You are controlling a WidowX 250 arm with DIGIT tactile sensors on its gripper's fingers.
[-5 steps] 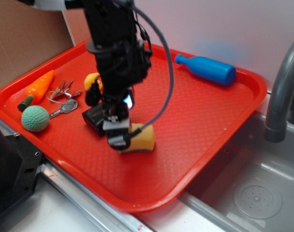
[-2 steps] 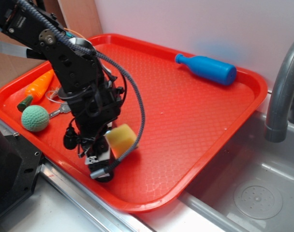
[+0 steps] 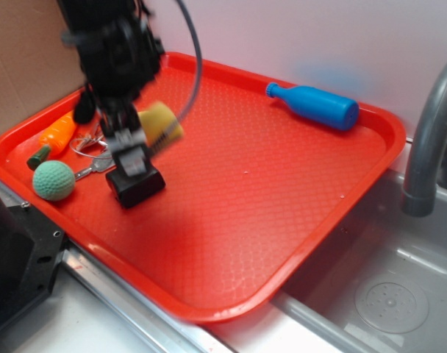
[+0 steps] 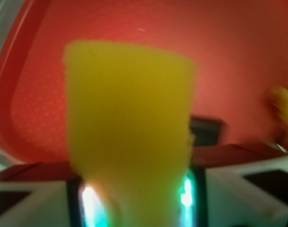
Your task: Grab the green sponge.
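Item: yellow foam sponge block with wavy sides, the green sponge (image 3: 162,123) of the task. Location: lifted clear of the tray, above its left half, clamped in the black gripper (image 3: 139,143). In the wrist view the sponge (image 4: 130,127) fills the centre of the picture, blurred, its lower end pinched between the jaws; the gripper (image 4: 134,208) sits at the bottom edge with pale green light on either side.

Item: black robot arm (image 3: 109,51). Location: upper left, blurred, reaching down over the tray's left half.

Item: red textured plastic tray (image 3: 282,191). Location: on the counter, beside a grey sink basin (image 3: 385,294).

Item: glossy black rectangular block (image 3: 136,187). Location: on the tray, just below the gripper.

Item: round green knitted ball (image 3: 53,180). Location: near the tray's left edge.

Item: orange toy carrot with green top (image 3: 56,135). Location: left rim area, behind the ball.

Item: metal keys on a ring (image 3: 91,151). Location: between the carrot and the block.

Item: blue plastic bottle (image 3: 313,106). Location: lying flat at the tray's far right.

Item: grey curved faucet (image 3: 429,140). Location: right edge, over the sink.
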